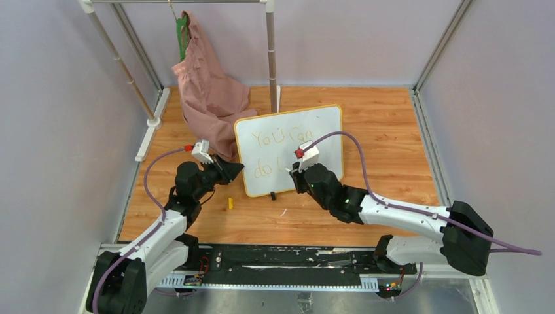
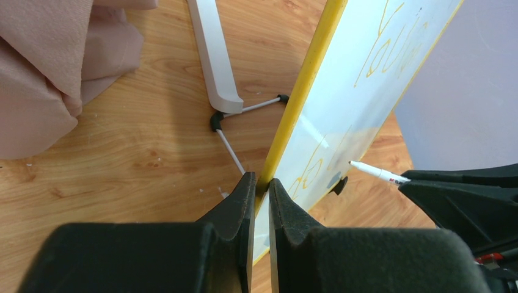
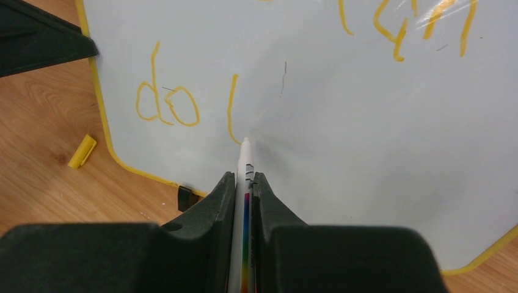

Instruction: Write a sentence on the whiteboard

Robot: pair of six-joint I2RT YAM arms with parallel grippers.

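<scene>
The whiteboard [image 1: 324, 140] stands upright on the wooden floor, its yellow frame [image 2: 302, 91] seen edge-on in the left wrist view. The sentence [image 1: 271, 139] reads "You can" above "do" plus one fresh stroke [image 3: 231, 113]. My left gripper [image 1: 237, 169] is shut on the board's left frame edge [image 2: 261, 183]. My right gripper [image 1: 294, 169] is shut on a white marker [image 3: 246, 160] with a rainbow stripe. Its tip touches the board at the foot of the new stroke. The marker also shows in the left wrist view [image 2: 375, 172].
A yellow marker cap [image 1: 230, 203] lies on the floor before the board's left foot, also in the right wrist view [image 3: 82, 151]. A pink garment [image 1: 206, 88] hangs from a rack [image 1: 271, 52] behind the board. The rack's white base [image 2: 212, 58] is close behind the frame.
</scene>
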